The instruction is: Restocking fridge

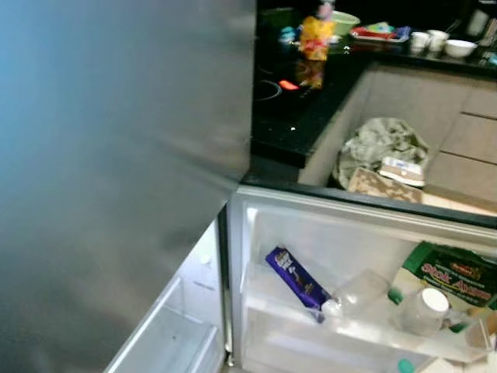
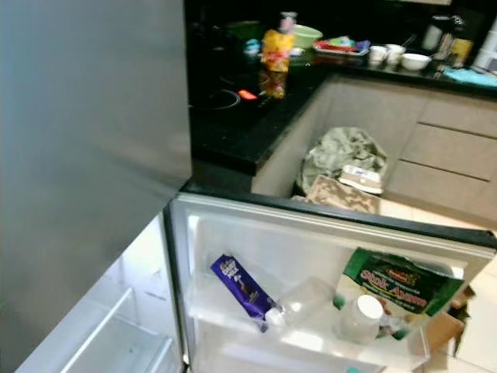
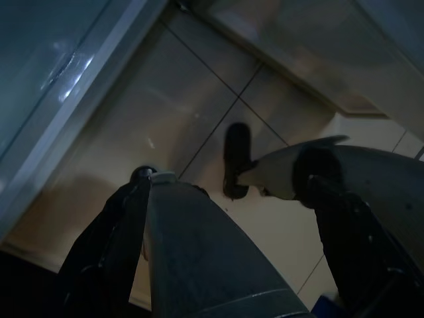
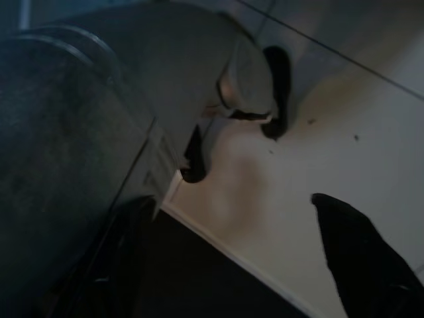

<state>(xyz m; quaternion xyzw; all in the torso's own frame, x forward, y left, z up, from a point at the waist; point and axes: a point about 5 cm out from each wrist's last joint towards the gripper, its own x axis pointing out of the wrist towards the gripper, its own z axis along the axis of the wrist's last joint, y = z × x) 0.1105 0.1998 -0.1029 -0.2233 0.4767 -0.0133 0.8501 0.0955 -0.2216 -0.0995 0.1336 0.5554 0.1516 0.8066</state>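
Both arms hang low over the pale tiled floor (image 3: 199, 119). The left gripper (image 3: 225, 265) has its two black fingers (image 3: 344, 245) spread wide, holding nothing, with the robot's own grey leg between them in the wrist picture. The right gripper (image 4: 232, 265) also stands wide apart and empty, its black fingertip (image 4: 358, 245) above the bare tile.

The open white fridge door (image 1: 311, 225) is the landmark. On its clear plastic shelf (image 1: 357, 330) lies a purple wrapped chocolate bar (image 1: 295, 277), tilted (its lettering is too blurred to read). Beside it on the same shelf lies a clear plastic bottle with a white cap (image 1: 353, 295), then a clear jar with a white lid (image 1: 423, 309). Behind the jar leans a green food packet (image 2: 400, 284) with a red label and yellow script that cannot be read with certainty. To the left of the door stands the grey steel fridge front (image 1: 116, 171). Beyond the door's top edge runs a black kitchen counter (image 1: 303, 109) bearing a yellow packet (image 1: 316, 37).
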